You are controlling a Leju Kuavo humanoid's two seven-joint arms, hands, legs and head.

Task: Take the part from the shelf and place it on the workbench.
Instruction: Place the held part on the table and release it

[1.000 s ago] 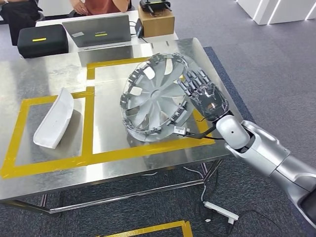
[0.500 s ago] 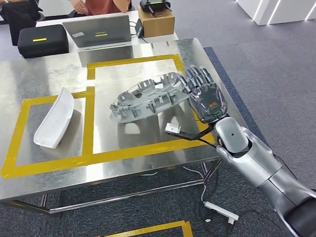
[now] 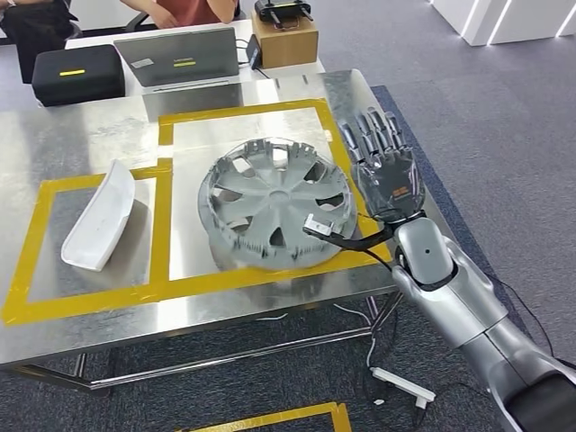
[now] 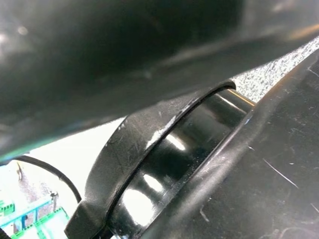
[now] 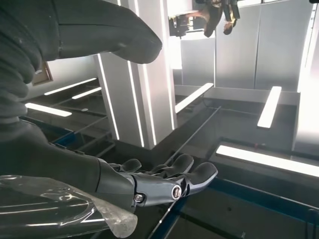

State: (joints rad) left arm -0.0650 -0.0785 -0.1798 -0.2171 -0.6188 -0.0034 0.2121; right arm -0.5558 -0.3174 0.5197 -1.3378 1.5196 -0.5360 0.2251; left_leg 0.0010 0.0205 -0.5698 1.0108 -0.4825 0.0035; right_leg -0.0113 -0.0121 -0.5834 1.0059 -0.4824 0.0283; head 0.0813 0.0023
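The hubcap (image 3: 277,203) lies flat on the steel workbench (image 3: 81,135), inside the right-hand square of yellow tape (image 3: 160,209). The right hand (image 3: 385,166) hangs just beside its rim, fingers spread and holding nothing. A white part (image 3: 101,216) rests in the left square. I cannot tell the left hand's state.

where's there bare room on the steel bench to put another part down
Free patches: the steel between the white curved part and the hubcap, split by a yellow tape line, and the bench's far-left strip behind the tape. Crowded: the right taped box, taken up by the hubcap, with the right hand open beside it.
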